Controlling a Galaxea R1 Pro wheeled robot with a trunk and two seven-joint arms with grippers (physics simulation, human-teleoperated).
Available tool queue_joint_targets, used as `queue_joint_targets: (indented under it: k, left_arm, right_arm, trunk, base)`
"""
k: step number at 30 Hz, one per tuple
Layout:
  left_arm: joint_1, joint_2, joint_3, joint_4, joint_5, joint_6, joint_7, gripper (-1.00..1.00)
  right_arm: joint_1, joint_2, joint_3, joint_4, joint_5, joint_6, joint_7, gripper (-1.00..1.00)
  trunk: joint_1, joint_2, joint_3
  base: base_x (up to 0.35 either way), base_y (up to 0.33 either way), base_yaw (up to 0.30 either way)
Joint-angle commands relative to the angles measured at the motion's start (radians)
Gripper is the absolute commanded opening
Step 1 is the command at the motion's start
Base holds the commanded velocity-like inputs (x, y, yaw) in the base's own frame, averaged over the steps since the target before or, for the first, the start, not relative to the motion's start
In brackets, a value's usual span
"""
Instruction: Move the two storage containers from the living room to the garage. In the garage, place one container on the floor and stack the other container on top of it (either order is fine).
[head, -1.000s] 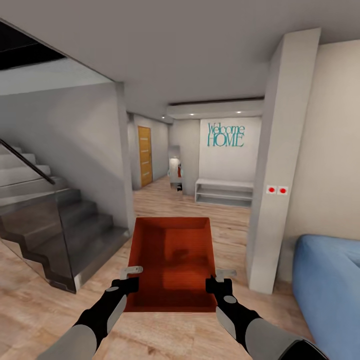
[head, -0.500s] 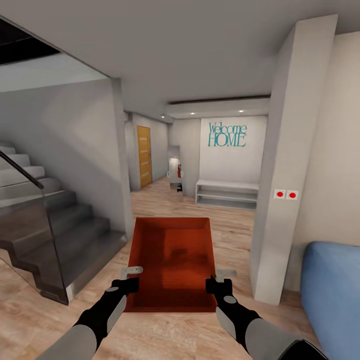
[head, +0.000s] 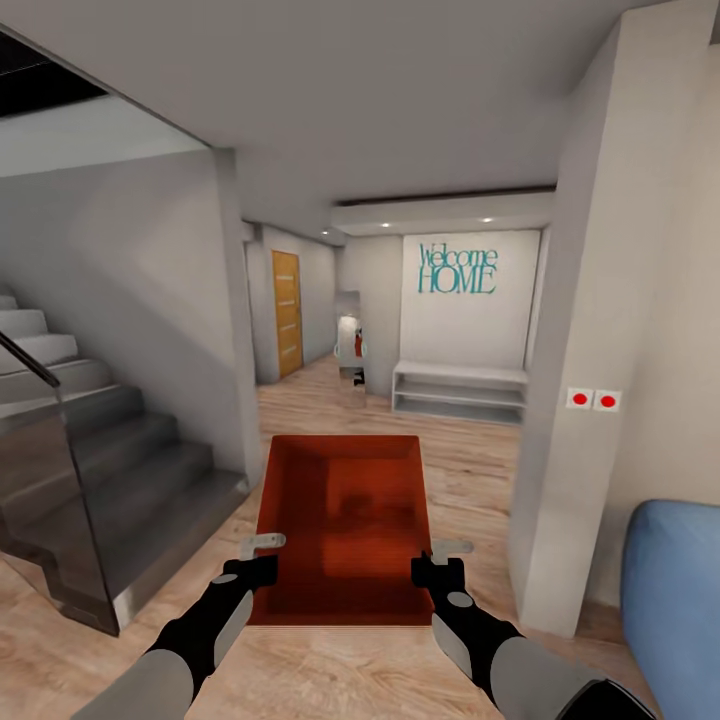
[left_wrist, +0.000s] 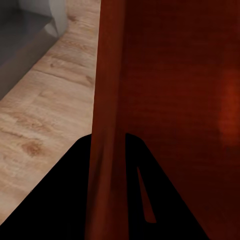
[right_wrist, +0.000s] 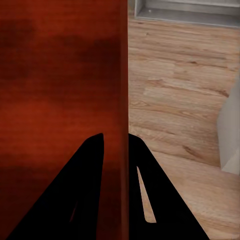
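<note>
An orange-red bin is carried in front of the robot, level and open side up, above the wood plank floor. The left hand is clamped on the bin's left wall near the close end, one finger on either side of the wall in the left wrist view. The right hand grips the right wall the same way. Grey stairs stand at the left, a white pillar with two red buttons at the right, and beside it a blue sofa. Ahead lie a low white shelf, a teal "Welcome HOME" sign and a wooden door.
</note>
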Motion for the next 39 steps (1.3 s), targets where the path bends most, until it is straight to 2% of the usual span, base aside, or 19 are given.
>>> queue_joint_targets:
  k: [1, 39]
  left_arm:
    - [-0.001, 0.018, 0.018, -0.004, -0.004, 0.006, 0.014, -1.00]
    - [-0.001, 0.018, 0.018, -0.004, -0.003, 0.006, 0.014, -1.00]
  right_arm:
    - [0.000, -0.031, -0.007, 0.071, -0.014, -0.004, -0.001, -1.00]
    - [0.000, -0.031, -0.007, 0.071, -0.014, -0.004, -0.001, -1.00]
  trunk:
    - [0.001, 0.000, 0.000]
    - [0.001, 0.000, 0.000]
  base:
    - [0.322, 0.000, 0.000]
    - [0.322, 0.000, 0.000]
